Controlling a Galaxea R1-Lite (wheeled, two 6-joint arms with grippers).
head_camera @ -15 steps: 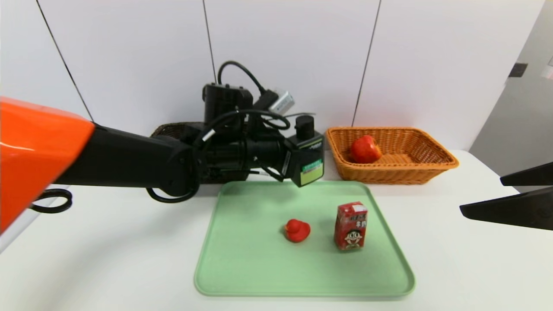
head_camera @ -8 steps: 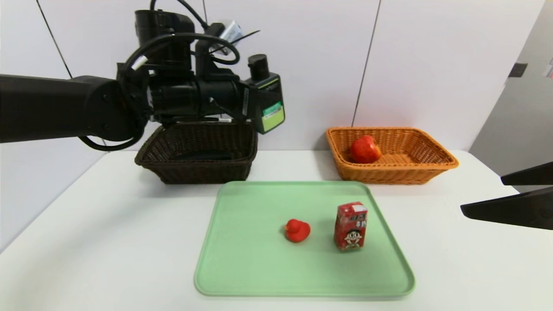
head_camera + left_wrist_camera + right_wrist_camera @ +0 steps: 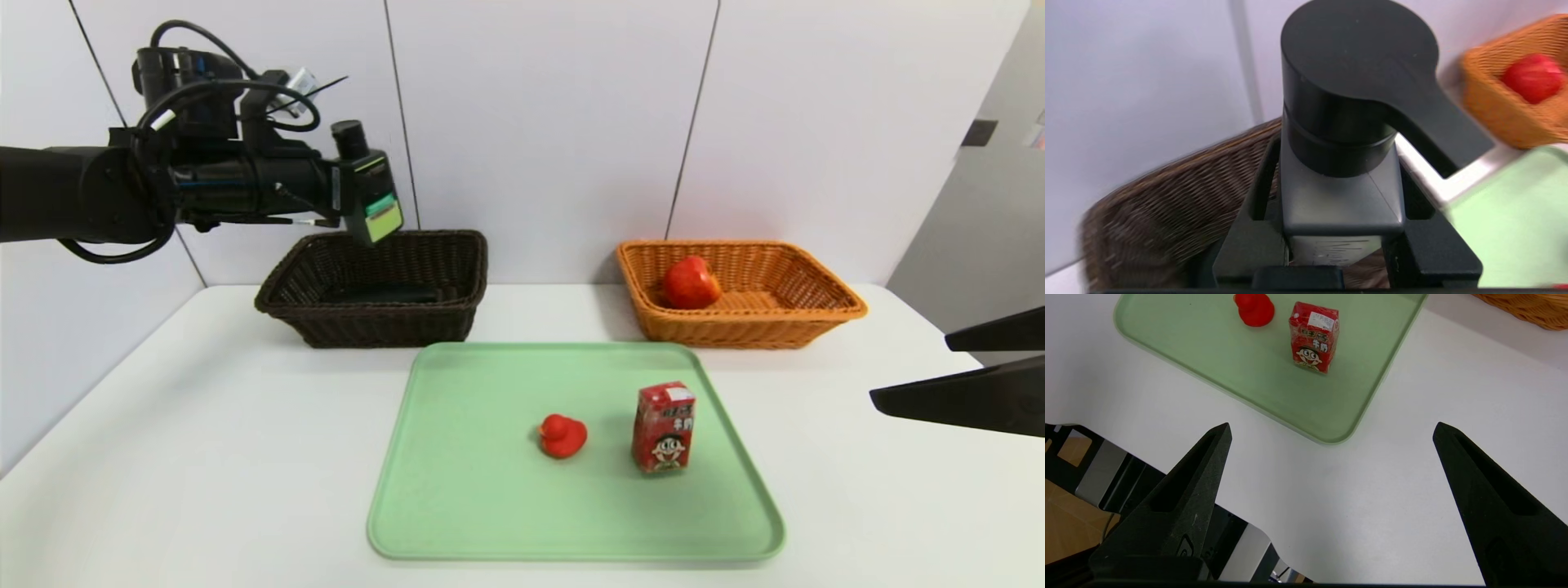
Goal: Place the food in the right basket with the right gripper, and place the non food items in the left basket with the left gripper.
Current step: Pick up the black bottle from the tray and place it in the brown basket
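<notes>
My left gripper [image 3: 347,192] is shut on the dark pump bottle [image 3: 371,200] with a green label, held in the air above the dark brown left basket [image 3: 375,327]. From the left wrist, the bottle [image 3: 1337,163] sits between my fingers [image 3: 1249,245]. A black pouch [image 3: 384,292] lies in that basket. The red apple [image 3: 690,282] rests in the orange right basket [image 3: 739,327]. The red duck [image 3: 562,435] and the red drink carton [image 3: 663,427] stand on the green tray [image 3: 490,490]. My right gripper [image 3: 1331,428] hangs open over the table's right front, apart from everything.
The white table [image 3: 204,457] meets a white wall just behind both baskets. The right wrist view shows the tray's corner [image 3: 1331,435] ahead of the open fingers and the table's front edge with the robot's frame [image 3: 1118,477] below.
My left arm has risen and swung left with the pump bottle, from the tray's far edge to above the dark basket. The right arm has stayed put.
</notes>
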